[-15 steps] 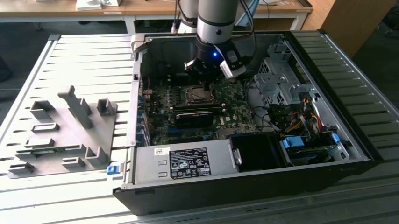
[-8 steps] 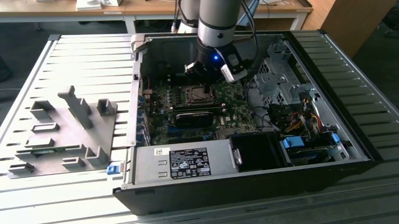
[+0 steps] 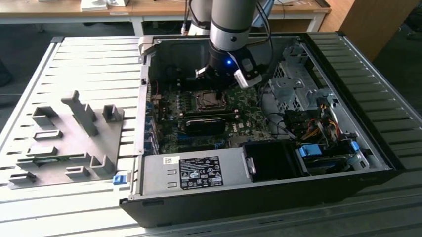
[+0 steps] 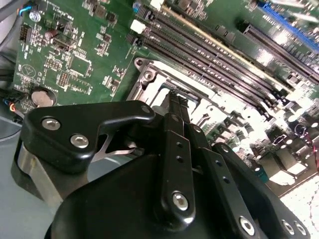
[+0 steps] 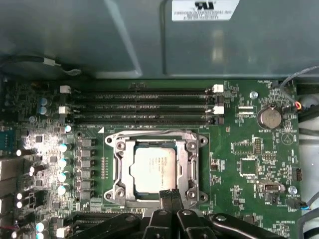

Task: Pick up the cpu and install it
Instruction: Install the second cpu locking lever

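The cpu (image 5: 155,169), a small square chip with a silvery top, lies flat inside the metal-framed socket (image 5: 119,169) on the green motherboard. In the first wrist view my gripper (image 5: 170,193) has its two thin black fingertips pressed together, empty, at the edge of the socket frame just beside the chip. The second wrist view shows the same closed fingertips (image 4: 175,99) low over the socket frame (image 4: 149,79), which they partly hide. From the exterior view, the gripper (image 3: 221,81) hangs inside the open computer case right above the socket (image 3: 212,100).
Long memory slots (image 5: 139,105) run beside the socket. A grey power-supply box (image 3: 191,173), a drive cage (image 3: 293,84) and bundled cables (image 3: 316,128) crowd the case. A grey fixture tray (image 3: 66,143) sits on the slatted table at the exterior view's left.
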